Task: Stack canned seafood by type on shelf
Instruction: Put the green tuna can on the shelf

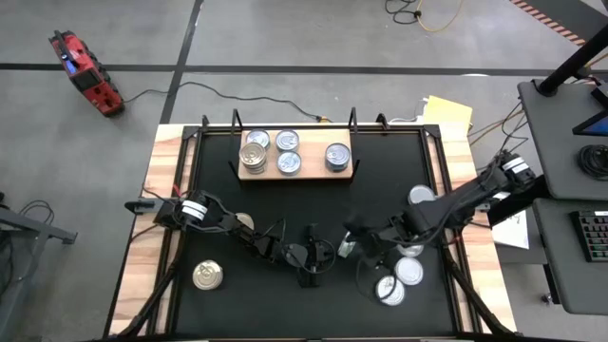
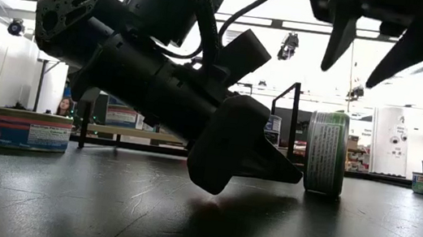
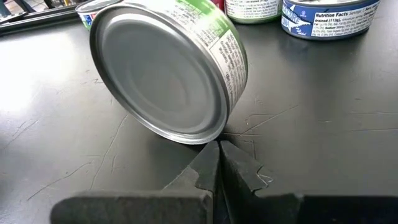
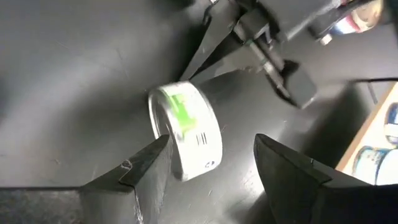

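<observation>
Black table (image 1: 285, 204) with wooden edges fills a grey-floored room; the wooden shelf (image 1: 296, 176) at its far side carries several tins.

A green-labelled tin (image 2: 327, 152) stands on its rim mid-table, touching the tips of the left gripper (image 3: 219, 149), whose fingers are pressed together; the right gripper (image 4: 211, 165) hangs above the tin, fingers spread apart, empty.
</observation>
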Available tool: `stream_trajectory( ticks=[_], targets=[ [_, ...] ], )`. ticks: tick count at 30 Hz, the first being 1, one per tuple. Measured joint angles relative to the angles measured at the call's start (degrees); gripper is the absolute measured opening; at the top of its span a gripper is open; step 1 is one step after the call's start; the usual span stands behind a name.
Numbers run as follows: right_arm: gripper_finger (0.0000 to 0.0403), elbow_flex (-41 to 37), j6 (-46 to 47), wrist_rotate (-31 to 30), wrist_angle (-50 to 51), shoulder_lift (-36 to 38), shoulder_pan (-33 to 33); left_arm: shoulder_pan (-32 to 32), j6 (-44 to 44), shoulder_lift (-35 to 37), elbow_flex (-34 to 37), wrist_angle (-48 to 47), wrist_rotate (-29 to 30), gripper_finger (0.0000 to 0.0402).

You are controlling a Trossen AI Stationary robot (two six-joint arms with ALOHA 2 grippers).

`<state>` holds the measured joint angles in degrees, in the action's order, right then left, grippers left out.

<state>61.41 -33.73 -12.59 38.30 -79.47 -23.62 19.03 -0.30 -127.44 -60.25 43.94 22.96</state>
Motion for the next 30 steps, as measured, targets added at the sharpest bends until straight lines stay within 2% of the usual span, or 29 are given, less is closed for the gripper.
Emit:
stream_trajectory(
  ticks=[12, 18, 25, 28, 30],
  targets=[
    [0.0219, 0.02, -5.33, 1.21, 0.01, -8.22, 5.24, 0.0, 0.2, 0.04, 0.0, -0.42, 0.0, 0.0],
    [0.0219, 0.89, -5.69, 2.61, -0.02, -12.4, 5.66, 0.0, 0.22, 0.04, 0.0, -0.46, 0.0, 0.0],
    [0.0217, 2.8, -5.4, 4.14, 0.72, -14.0, 5.66, 0.0, 0.22, 0.04, 0.0, -0.8, 0.0, 0.0],
    [0.0192, 4.01, -4.32, 5.84, 0.78, -14.0, 5.66, 0.0, 0.22, 0.04, 0.0, -0.9, 0.0, 0.0],
    [0.0157, 4.84, -3.32, 6.29, 2.29, -13.98, 5.64, 0.0, 0.22, 0.04, 0.0, -0.9, 0.06, 0.0]
  ],
)
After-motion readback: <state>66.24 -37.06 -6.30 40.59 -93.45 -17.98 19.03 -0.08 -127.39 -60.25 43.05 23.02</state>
